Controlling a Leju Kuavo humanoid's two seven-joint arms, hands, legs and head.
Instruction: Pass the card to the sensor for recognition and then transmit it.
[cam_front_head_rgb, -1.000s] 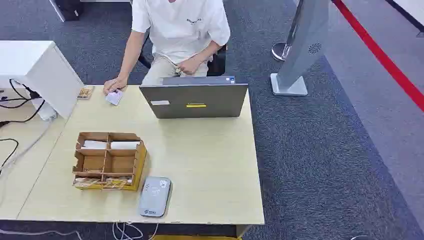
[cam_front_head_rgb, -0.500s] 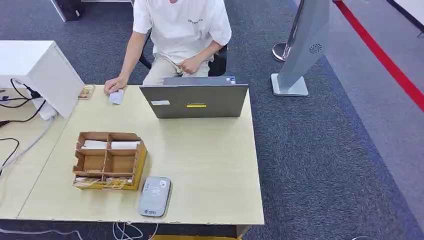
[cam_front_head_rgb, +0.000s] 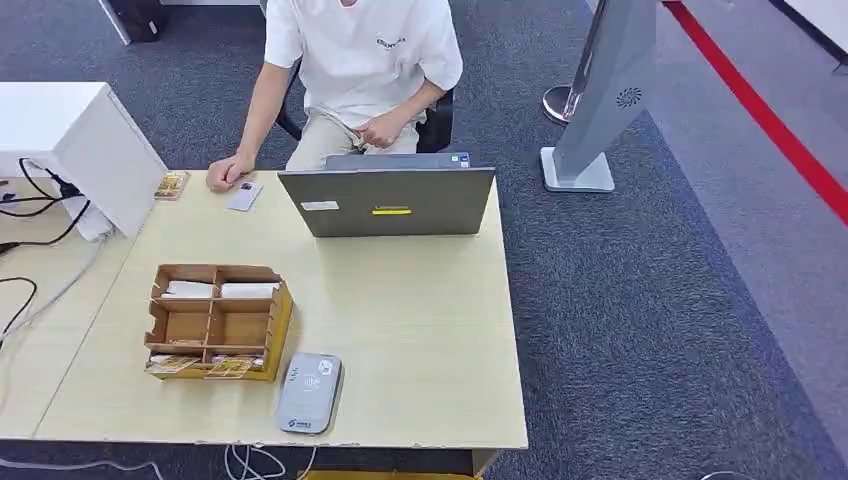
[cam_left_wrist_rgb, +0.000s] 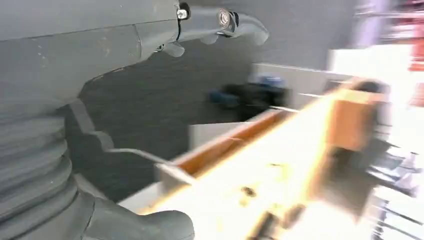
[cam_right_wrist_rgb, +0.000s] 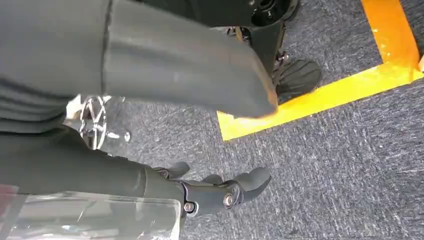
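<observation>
A pale card (cam_front_head_rgb: 244, 195) lies flat on the wooden table (cam_front_head_rgb: 420, 330) at its far left corner, just beside the hand (cam_front_head_rgb: 227, 173) of a seated person in a white shirt. The grey card sensor (cam_front_head_rgb: 309, 392) sits at the near edge of the table. My left hand (cam_left_wrist_rgb: 95, 50) is below the table's edge in a blurred wrist view, fingers (cam_left_wrist_rgb: 225, 22) and thumb (cam_left_wrist_rgb: 145, 227) spread, holding nothing. My right hand (cam_right_wrist_rgb: 170, 75) hangs over the carpet, its fingers (cam_right_wrist_rgb: 220, 192) apart from the thumb and empty.
A cardboard organizer (cam_front_head_rgb: 215, 320) with several compartments stands left of the sensor. An open laptop (cam_front_head_rgb: 388, 200) faces the person at the far side. A white box (cam_front_head_rgb: 75, 135) with cables is at the left, and a grey floor stand (cam_front_head_rgb: 600, 100) is at the far right.
The person has laid the card down on the table and drawn the hand back off it. The card now sits slightly further right.
</observation>
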